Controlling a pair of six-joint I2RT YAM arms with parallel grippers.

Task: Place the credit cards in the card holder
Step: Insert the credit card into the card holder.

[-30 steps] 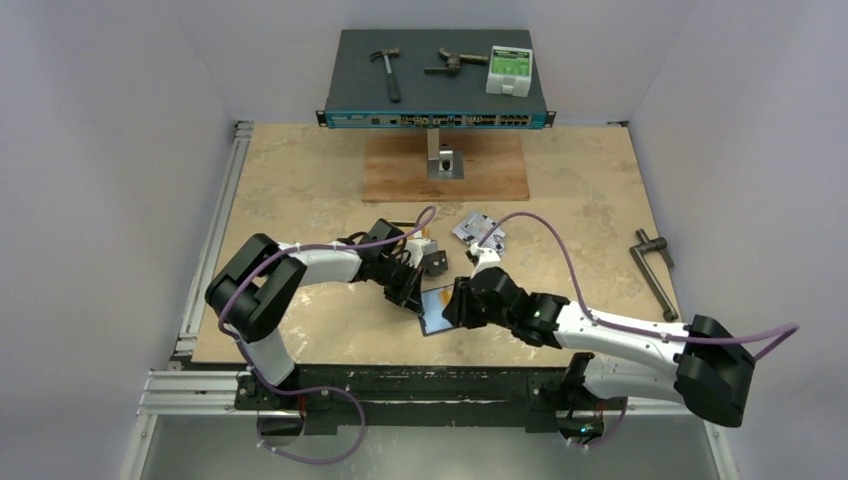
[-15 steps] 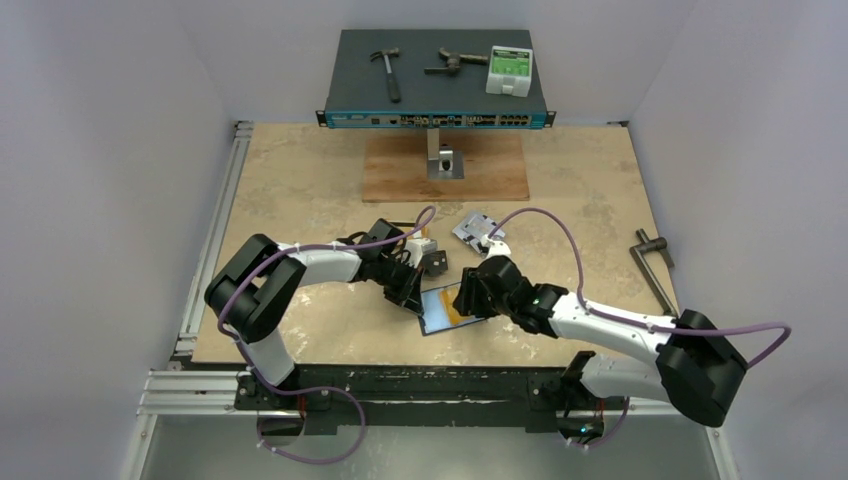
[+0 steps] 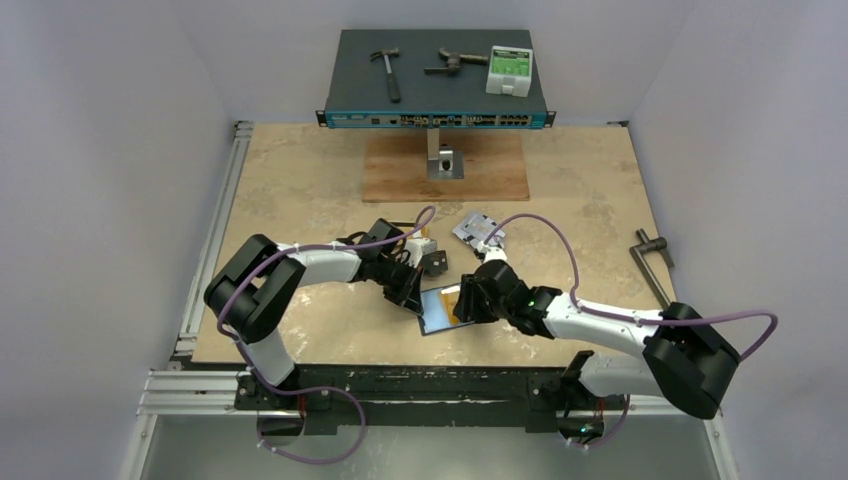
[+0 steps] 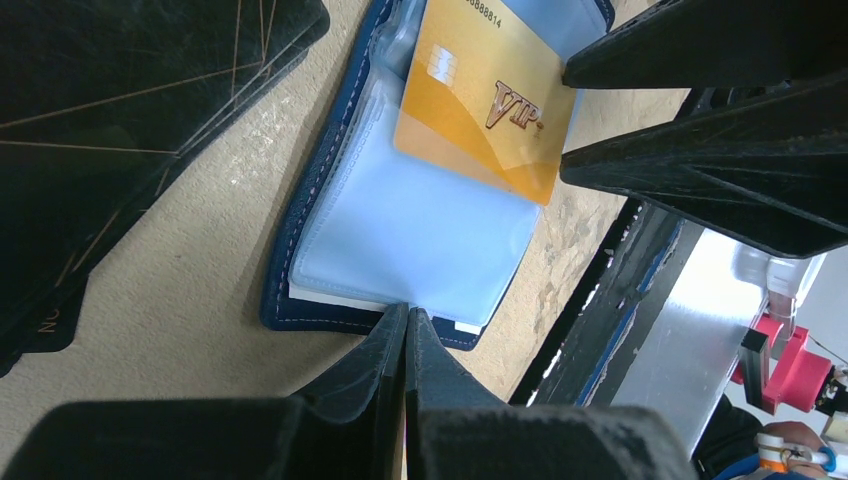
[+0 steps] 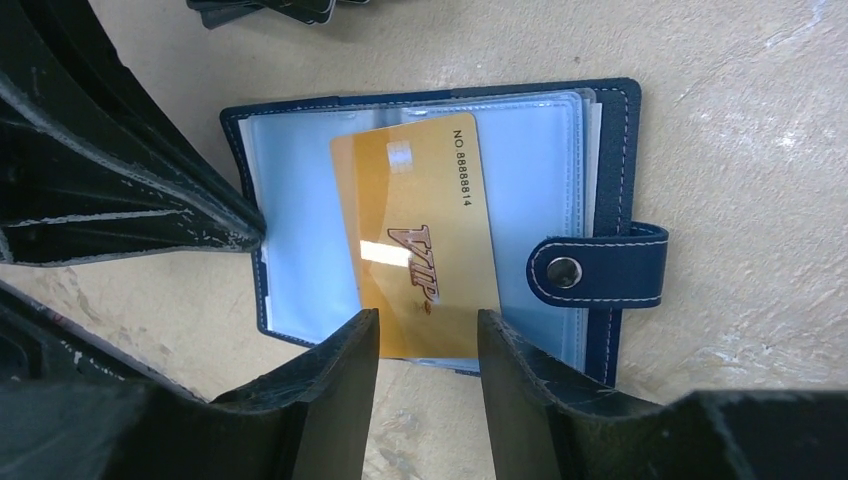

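Observation:
The navy card holder (image 3: 432, 322) lies open on the table near the front edge, its clear sleeves facing up and its snap tab (image 5: 600, 265) spread out. A gold-yellow VIP card (image 5: 420, 240) lies on a sleeve, its near end sticking out. It also shows in the left wrist view (image 4: 480, 90). My right gripper (image 5: 428, 335) is open and its fingers hover over that end. My left gripper (image 4: 407, 312) is shut, with its tips against the holder's edge (image 4: 320, 312). Black cards (image 4: 120, 120) lie beside the holder. Silver-grey cards (image 3: 478, 230) lie behind.
A network switch (image 3: 436, 75) on a stand at the back carries a hammer, a clamp and a small box. A wooden board (image 3: 445, 170) lies under it. A metal crank (image 3: 652, 265) lies at the right edge. Both arms crowd the holder.
My right gripper has drawn back a little from over the holder, and the gold card now shows lying on it. The left arm has not moved.

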